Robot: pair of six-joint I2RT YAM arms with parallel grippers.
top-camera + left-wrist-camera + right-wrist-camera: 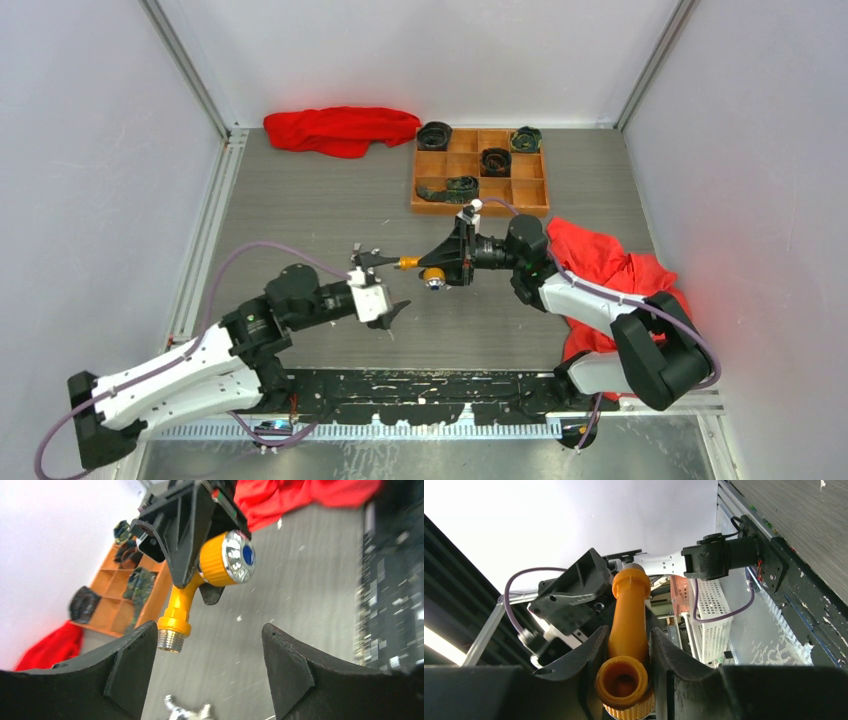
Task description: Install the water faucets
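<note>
An orange-yellow faucet [200, 575] is being held above the middle of the grey, fine-grained surface [300, 190]. It is being clamped by the right end effector [435, 260], whose two black fingers [589, 650] are being pressed narrowly against its smooth, round tube. The faucet is being shown as a bent, glossy body with one silvery threaded end and one ribbed chrome cap carrying a blue disc. The threaded end is being pointed at the left end effector [383, 285]. That end effector's jaws are being held wide and nothing is being gripped between its matt, wedge-shaped fingers [125, 670]. Whether the thread is touching a finger cannot be told.

One silver faucet [187, 712] is being glimpsed on the surface beneath, blurred and cut off by the edge of the left wrist view.

Near the far edge, toward the far right corner, one orange tray [480, 210] divided into square compartments is being seen. Four dark rolled items [495, 160] are being carried in it, one lying across two compartments.

Two crumpled red cloths [340, 130] are being counted, one along the far edge and one at the right edge under the right arm.
</note>
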